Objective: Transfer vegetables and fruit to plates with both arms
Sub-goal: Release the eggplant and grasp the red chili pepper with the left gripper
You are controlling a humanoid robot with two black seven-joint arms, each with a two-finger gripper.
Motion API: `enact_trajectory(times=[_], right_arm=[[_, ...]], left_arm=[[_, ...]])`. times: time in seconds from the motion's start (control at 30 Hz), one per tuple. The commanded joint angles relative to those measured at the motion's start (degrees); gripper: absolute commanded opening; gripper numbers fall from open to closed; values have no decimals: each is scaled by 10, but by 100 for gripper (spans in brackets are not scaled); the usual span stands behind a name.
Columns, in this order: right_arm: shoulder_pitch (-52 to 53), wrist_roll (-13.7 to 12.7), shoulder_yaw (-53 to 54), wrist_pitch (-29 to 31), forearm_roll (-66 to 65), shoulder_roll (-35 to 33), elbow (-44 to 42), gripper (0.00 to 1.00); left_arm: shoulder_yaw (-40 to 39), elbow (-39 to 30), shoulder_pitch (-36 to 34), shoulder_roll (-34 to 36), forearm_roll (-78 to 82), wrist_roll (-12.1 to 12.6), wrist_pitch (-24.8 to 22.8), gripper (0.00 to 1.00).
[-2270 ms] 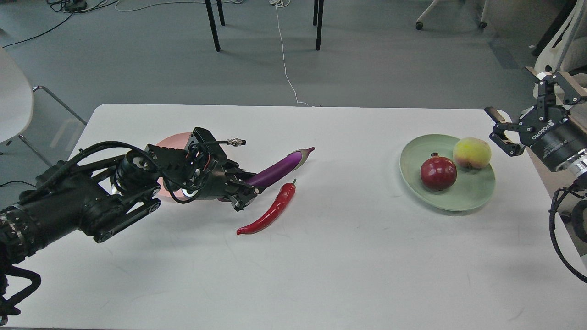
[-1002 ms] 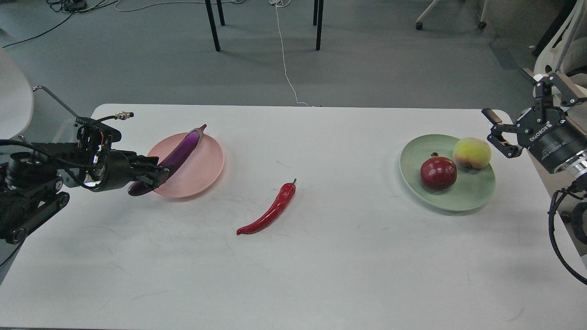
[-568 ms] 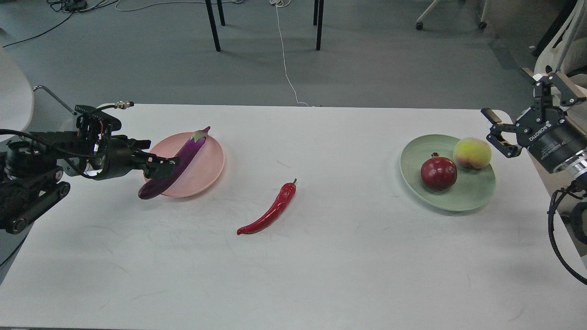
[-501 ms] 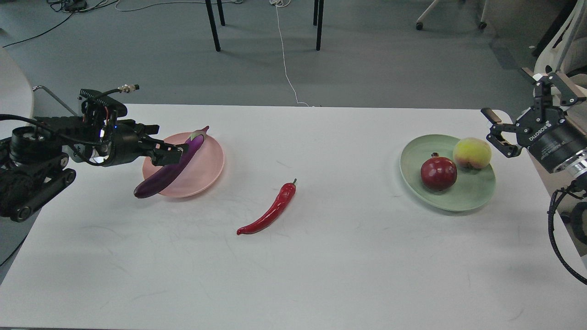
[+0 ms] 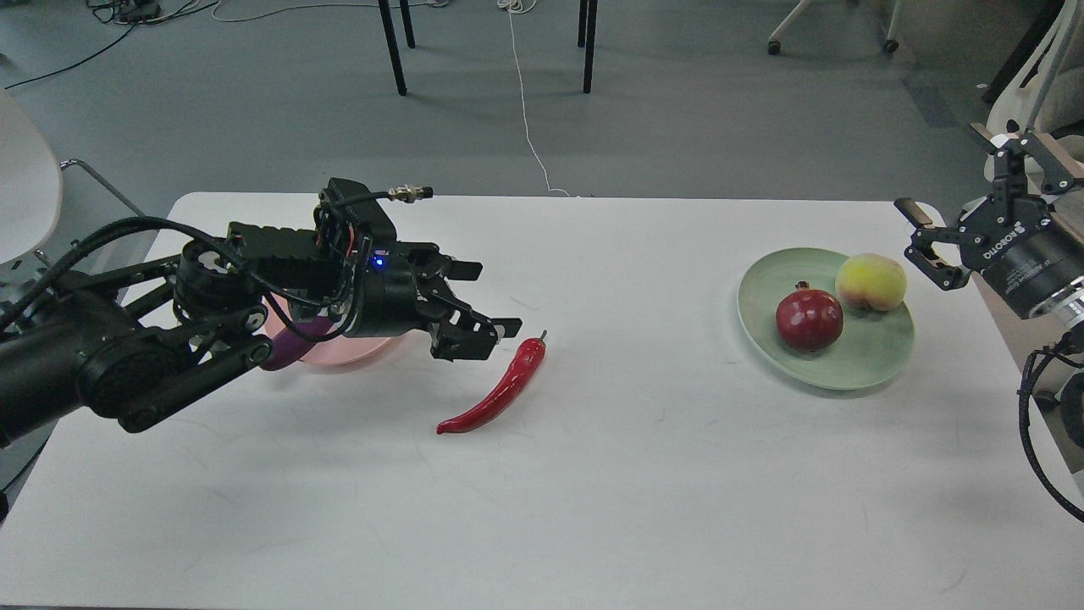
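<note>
Red chili pepper (image 5: pixel 498 389) lies diagonally, stem far-right, beside spread, seemingly empty left claw (image 5: pixel 484 298).

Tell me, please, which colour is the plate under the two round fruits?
Pale green. The plate shows best in the head view, at the table's right side.

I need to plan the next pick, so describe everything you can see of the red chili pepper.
The red chili pepper is glossy, smooth and plastic-looking, long and gently curved, tapering to a point at its near-left end, with a small dark stem at its far-right end. It lies flat and slantwise on the bare white table, on neither plate. Nothing grips it: the left gripper stands open just left of its stem end, apparently not touching it.
</note>
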Motion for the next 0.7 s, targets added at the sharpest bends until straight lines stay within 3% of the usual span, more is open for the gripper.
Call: enact_trajectory(times=[0.0,0.4,0.53,0.67], right_arm=[[0,0,0,0,1,-2,0,98],[-2,0,0,0,0,-5,0,98],[-3,0,0,0,1,-5,1,98],[-3,0,0,0,1,-6,2,98]], left_arm=[[11,-10,23,-24,65,2,3,98],[12,23,70,-67,111,7,5,97],[12,46,70,-88,111,39,6,96],[12,76,68,-101,111,40,14,96]])
